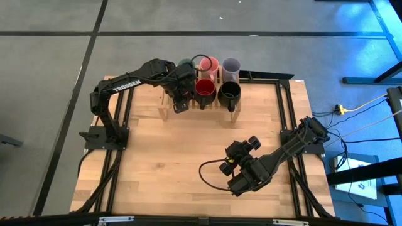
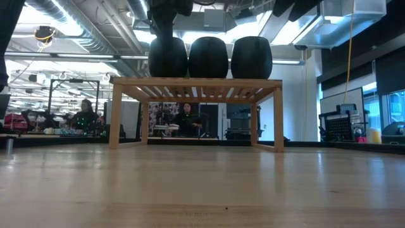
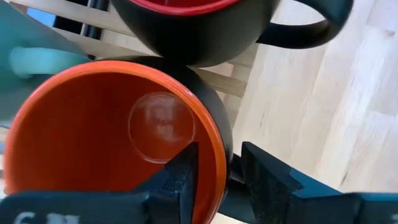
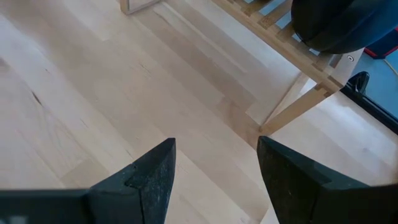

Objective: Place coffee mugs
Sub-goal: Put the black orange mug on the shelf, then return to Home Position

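The orange-red mug (image 3: 93,137), dark outside, stands at the left end of the slatted rack's (image 1: 164,113) near row; it shows as the left dark mug (image 2: 168,57) in the low view. My left gripper (image 3: 217,180) is part open over it, hiding it in the high view (image 1: 180,99). Beside it stand the dark red mug (image 1: 205,88) and the black mug (image 1: 229,92). Behind are the green (image 1: 186,62), pink (image 1: 210,64) and lavender (image 1: 231,64) mugs. My right gripper (image 1: 242,150) hangs open over the near right of the table. My left gripper straddles the orange-red mug's rim (image 3: 219,149) on the near side, one finger (image 3: 180,180) inside the cup and one (image 3: 267,186) outside. The fingers come from above, pointing down. The mug is upright, its base level with the rack's top.
The wooden rack (image 2: 196,82) stands on four legs at the table's far middle, with open space under it. The dark red mug's handle (image 3: 311,25) sticks out toward the table. Bare wooden tabletop (image 1: 176,163) lies near the rack. People sit in the room behind (image 2: 186,117).
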Robot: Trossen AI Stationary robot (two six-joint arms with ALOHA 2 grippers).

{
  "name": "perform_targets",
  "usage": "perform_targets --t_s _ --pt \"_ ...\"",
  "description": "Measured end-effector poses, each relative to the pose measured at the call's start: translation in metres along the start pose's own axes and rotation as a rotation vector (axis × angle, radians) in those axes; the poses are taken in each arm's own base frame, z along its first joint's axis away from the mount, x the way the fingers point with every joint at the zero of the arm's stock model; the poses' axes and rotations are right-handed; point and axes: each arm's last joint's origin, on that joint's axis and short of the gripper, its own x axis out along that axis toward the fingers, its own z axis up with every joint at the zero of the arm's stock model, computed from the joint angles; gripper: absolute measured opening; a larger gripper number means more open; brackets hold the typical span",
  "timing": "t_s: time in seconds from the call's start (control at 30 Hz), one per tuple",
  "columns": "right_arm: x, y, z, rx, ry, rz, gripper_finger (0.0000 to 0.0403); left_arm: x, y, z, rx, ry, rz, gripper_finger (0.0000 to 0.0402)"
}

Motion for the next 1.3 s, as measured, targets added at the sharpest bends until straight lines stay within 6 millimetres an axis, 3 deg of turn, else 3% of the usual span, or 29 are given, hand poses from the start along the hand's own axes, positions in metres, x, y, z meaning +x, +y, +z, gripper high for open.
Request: perform_targets --t_s 0.47,0.73,1.07,1.2,1.3 --pt "0.0 0.0 0.0 0.001 0.0 0.0 0.0216 -0.004 0.001 -0.002 -0.008 -0.009 0.055 0.0116" --pt "0.0 0.0 0.0 0.002 0.0 0.001 0.0216 -0.02 0.002 -0.005 -0.012 -0.046 0.06 0.0116" --pt "0.0 0.0 0.001 0.006 0.0 0.005 0.0216 -0.071 -0.001 0.0 0.021 -0.223 0.041 0.0116" --pt "-0.008 0.0 0.01 0.028 -0.017 0.028 0.0216 -0.105 -0.005 -0.012 0.035 -0.339 0.032 0.0115" --pt "-0.01 -0.005 0.018 0.013 -0.029 0.034 0.0216 -0.128 -0.006 -0.032 0.041 -0.425 0.031 0.0107"
